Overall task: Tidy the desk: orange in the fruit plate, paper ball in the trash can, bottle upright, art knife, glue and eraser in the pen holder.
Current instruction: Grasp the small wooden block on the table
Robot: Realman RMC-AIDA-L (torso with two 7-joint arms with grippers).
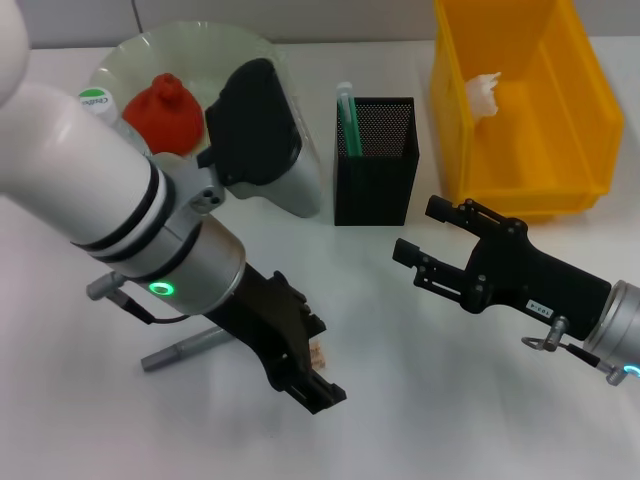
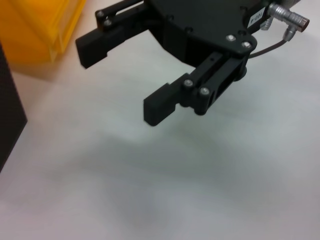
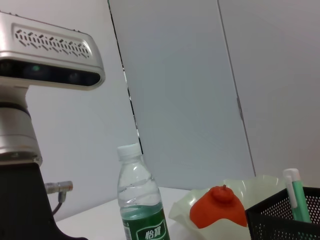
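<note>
The left gripper [image 1: 305, 375] is reaching down near the desk's front edge and closing in on the eraser [image 1: 320, 352], a tan sliver between its fingers, but the eraser is not yet gripped; next it needs lifting into the pen holder [image 1: 375, 160] at the back centre. The right gripper [image 1: 425, 245] is hovering spread wide and empty right of centre. The arm is hiding most of the eraser, and a grey pen-like tool [image 1: 180, 352], possibly the art knife, is lying partly covered.

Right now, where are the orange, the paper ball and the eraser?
orange [image 1: 163, 112], head view, on its red body in the plate.
paper ball [image 1: 484, 93], head view, on its crumpled middle.
eraser [image 1: 319, 352], head view, on its visible tan edge.
</note>
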